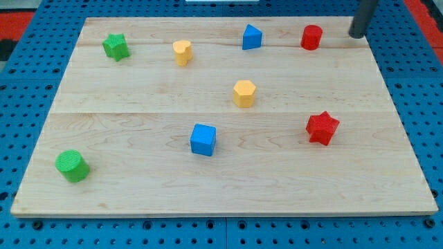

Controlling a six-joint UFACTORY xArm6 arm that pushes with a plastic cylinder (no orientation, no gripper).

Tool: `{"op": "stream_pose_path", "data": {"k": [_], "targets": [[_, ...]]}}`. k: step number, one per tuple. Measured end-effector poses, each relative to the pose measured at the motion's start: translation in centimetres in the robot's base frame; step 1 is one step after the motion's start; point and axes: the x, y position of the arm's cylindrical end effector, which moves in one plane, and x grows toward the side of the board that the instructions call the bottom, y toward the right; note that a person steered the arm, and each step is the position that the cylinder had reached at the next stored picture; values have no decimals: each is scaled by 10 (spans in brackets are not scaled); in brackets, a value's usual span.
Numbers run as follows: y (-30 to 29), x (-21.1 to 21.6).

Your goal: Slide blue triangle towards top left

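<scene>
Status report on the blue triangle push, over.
My tip at the view's top right, beyond the red cylinder. Blue triangle block untouched at top centre. Yellow heart-shaped block on its leftward path.

A pale wooden tabletop (208,187) lies on a blue perforated base (28,228) — red patches (21,24) at the view's top corners — evenly lit.

A lab bench — wooden board (221,111) on blue perforated table (21,76), toy-like coloured blocks.
</scene>
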Motion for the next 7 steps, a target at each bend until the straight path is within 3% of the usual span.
{"op": "stream_pose_path", "data": {"k": [1,3,7], "targets": [[-9,26],[-123,39],[-242,-20]]}}
